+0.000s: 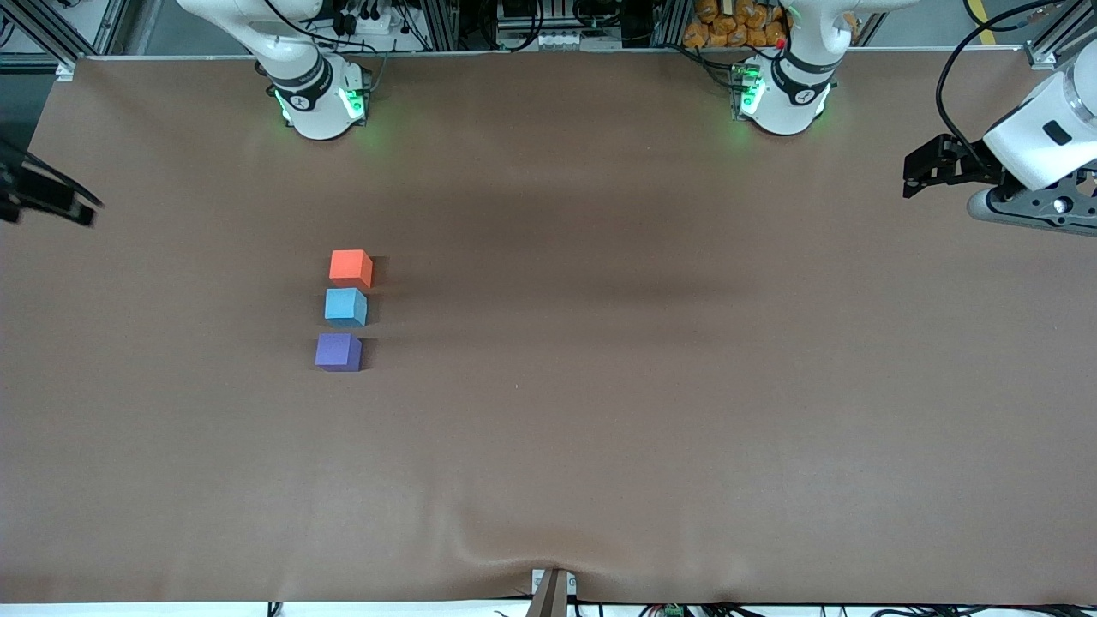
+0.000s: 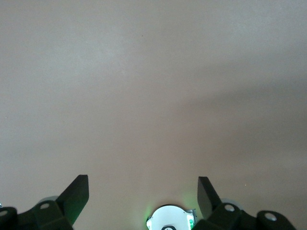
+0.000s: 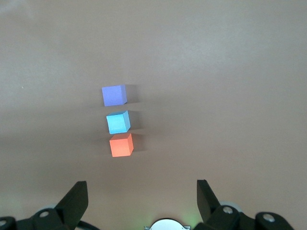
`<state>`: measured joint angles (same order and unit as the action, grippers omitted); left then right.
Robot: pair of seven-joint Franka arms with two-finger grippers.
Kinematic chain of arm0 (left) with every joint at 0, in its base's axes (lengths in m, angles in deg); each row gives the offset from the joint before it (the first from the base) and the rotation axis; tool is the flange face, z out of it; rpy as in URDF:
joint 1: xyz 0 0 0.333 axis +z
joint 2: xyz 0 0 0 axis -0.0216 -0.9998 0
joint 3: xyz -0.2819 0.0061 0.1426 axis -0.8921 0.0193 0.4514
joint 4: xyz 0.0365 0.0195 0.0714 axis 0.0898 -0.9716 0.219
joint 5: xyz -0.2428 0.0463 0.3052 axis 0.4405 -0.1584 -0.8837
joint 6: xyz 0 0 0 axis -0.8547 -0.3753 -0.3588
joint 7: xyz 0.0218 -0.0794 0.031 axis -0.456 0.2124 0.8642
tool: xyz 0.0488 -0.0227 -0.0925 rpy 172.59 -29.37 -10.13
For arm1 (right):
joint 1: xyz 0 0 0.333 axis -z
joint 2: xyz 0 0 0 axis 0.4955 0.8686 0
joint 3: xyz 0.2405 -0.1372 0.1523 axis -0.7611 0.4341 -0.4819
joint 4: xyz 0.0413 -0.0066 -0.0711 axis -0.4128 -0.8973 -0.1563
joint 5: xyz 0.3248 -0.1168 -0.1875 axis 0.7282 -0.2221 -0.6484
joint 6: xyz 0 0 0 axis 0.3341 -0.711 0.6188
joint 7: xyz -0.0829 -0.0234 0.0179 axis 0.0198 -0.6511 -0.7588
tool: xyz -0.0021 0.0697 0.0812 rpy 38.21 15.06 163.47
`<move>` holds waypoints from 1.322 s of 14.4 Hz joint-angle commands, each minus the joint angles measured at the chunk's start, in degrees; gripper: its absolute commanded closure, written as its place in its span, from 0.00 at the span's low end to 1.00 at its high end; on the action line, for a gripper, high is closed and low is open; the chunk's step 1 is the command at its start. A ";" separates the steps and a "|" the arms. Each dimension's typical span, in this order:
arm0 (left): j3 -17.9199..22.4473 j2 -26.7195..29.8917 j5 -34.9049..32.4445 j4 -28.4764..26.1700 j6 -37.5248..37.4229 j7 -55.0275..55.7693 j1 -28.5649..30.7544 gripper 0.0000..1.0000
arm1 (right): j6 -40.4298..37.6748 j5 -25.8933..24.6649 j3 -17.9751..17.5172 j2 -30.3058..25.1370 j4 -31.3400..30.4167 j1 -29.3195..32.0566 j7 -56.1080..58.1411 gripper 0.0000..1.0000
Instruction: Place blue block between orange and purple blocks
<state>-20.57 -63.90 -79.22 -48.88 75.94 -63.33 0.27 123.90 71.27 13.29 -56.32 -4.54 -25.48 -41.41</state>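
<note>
Both sets of jaws stood spread wide and held nothing. Your left gripper hung over the table's edge at the left arm's end, about three o'clock in the front view; your right gripper hung over the edge at nine o'clock. You had the blue block on the table between the orange block and the purple block, orange at its twelve o'clock, purple at six, with small gaps.
</note>
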 commanded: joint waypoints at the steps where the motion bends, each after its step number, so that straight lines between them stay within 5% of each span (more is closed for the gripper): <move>1: -0.22 -0.15 -1.16 0.71 -0.78 0.63 -0.18 0.00 | 0.28 -0.73 -0.99 -5.29 -5.37 0.79 -1.61 0.00; 5: -0.22 -0.15 -1.16 0.71 -0.69 0.63 -0.18 0.00 | 2.74 -3.47 -1.51 -8.03 -10.13 0.35 -1.62 0.00; 19: -0.31 -0.59 -0.46 0.63 -0.60 3.27 -0.18 0.00 | 3.10 -3.56 -1.60 -7.51 -9.51 -1.93 -1.09 0.00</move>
<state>-20.65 -64.27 -79.21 -48.88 75.95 -60.82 0.26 126.53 68.57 11.59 -62.40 -12.91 -26.76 -42.11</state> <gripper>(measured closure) 0.000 0.000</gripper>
